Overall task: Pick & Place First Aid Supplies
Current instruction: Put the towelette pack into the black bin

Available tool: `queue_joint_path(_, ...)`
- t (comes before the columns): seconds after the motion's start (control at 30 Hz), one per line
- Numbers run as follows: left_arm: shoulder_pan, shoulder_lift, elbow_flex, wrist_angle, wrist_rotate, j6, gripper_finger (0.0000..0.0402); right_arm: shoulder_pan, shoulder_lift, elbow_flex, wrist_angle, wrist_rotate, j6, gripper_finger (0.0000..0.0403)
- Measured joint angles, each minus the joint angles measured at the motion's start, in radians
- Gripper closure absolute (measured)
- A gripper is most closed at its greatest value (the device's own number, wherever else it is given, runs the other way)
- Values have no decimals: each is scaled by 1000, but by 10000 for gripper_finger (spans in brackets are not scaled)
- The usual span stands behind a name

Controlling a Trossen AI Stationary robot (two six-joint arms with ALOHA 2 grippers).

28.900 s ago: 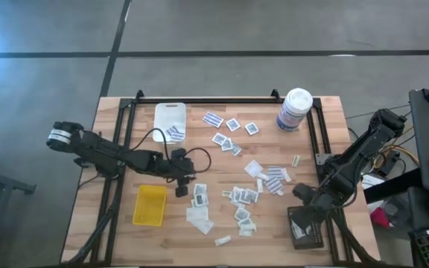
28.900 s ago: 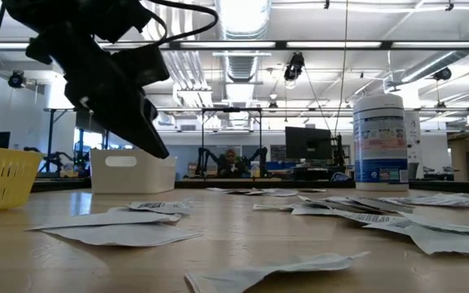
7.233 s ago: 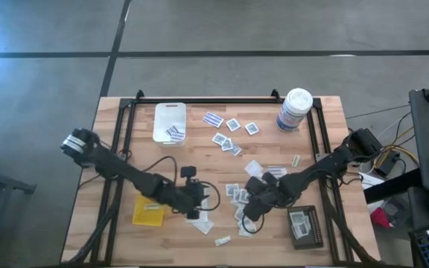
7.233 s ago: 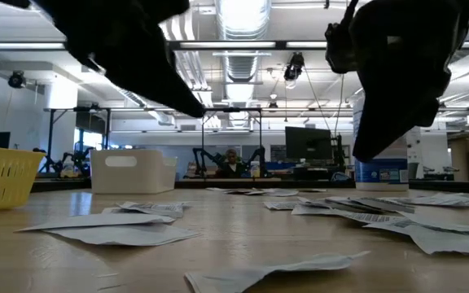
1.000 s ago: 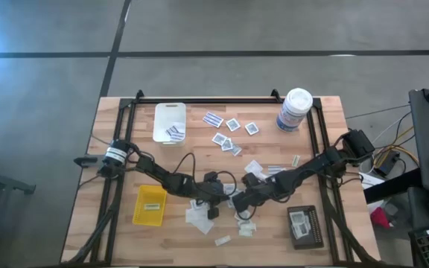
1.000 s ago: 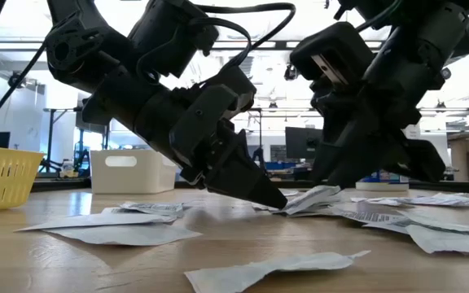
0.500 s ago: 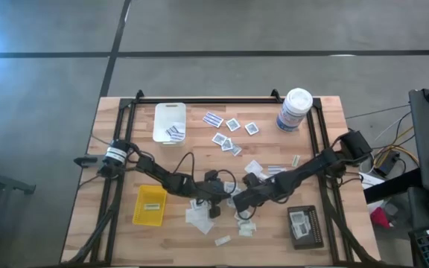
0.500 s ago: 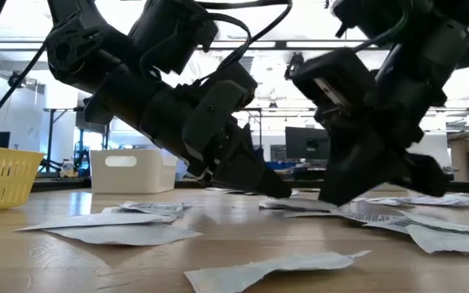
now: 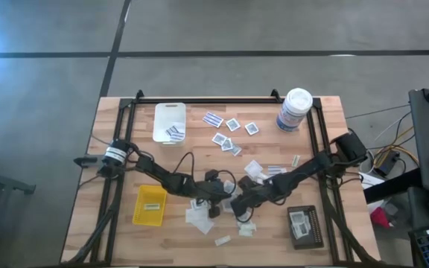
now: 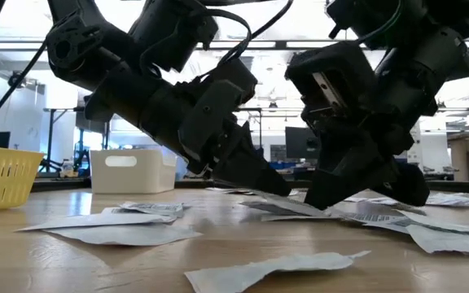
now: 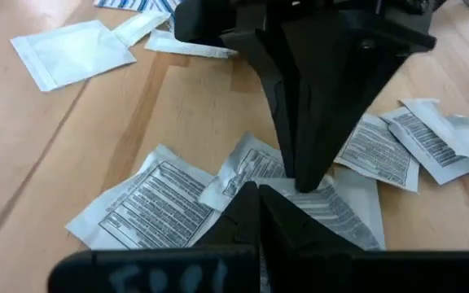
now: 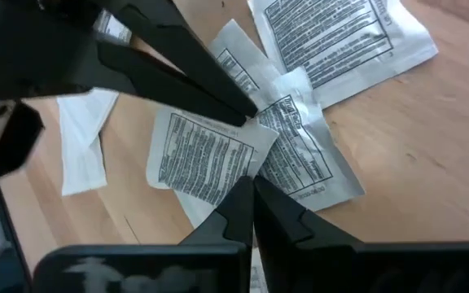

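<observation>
High view: the left gripper (image 9: 226, 202) and right gripper (image 9: 237, 205) meet tip to tip near the middle of the light wooden table (image 9: 118, 238), over a cluster of small white printed packets (image 9: 243, 216). More packets lie scattered further back (image 9: 232, 124). A white rectangular tray (image 9: 169, 113), a yellow tray (image 9: 150, 205), a black tray (image 9: 304, 225) and a tall white canister with a blue label (image 9: 294, 109) stand around them.

Low view: both grippers slope down to the table, the left gripper (image 10: 277, 189) and right gripper (image 10: 316, 199) pinched shut, their tips at a flat packet (image 10: 279, 207) lying on the wood.

Left wrist view: the left gripper (image 11: 255, 191) is closed, its tip on a crumpled packet (image 11: 251, 167); the right gripper's closed point (image 11: 306, 183) touches the same small pile.

Right wrist view: the right gripper (image 12: 247, 185) is closed to a point at the edge of a printed packet (image 12: 206, 155); whether either gripper actually pinches a packet cannot be told
</observation>
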Motion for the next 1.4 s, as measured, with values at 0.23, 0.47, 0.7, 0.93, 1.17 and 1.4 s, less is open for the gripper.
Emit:
queue_joint_path(0.23,0,-75,0,-58,-2,48,401,0,-49,-2,-67,-4,-41,395)
queue_joint_path(0.47,0,-150,0,-181,-9,75,400,5,-133,-2,-133,0,-84,395)
queue_joint_path(0.7,-1,-221,0,-296,-9,85,401,22,-259,-2,-303,0,-106,395)
queue_joint_path(0.93,-2,-287,0,-409,-8,89,401,69,-436,-1,-508,-20,-83,395)
queue_joint_path(1.17,-7,-312,-1,-478,-7,86,401,149,-603,-1,-718,-59,25,395)
queue_joint_path(1.4,-16,-326,-2,-498,-7,84,401,253,-717,3,-809,-112,156,395)
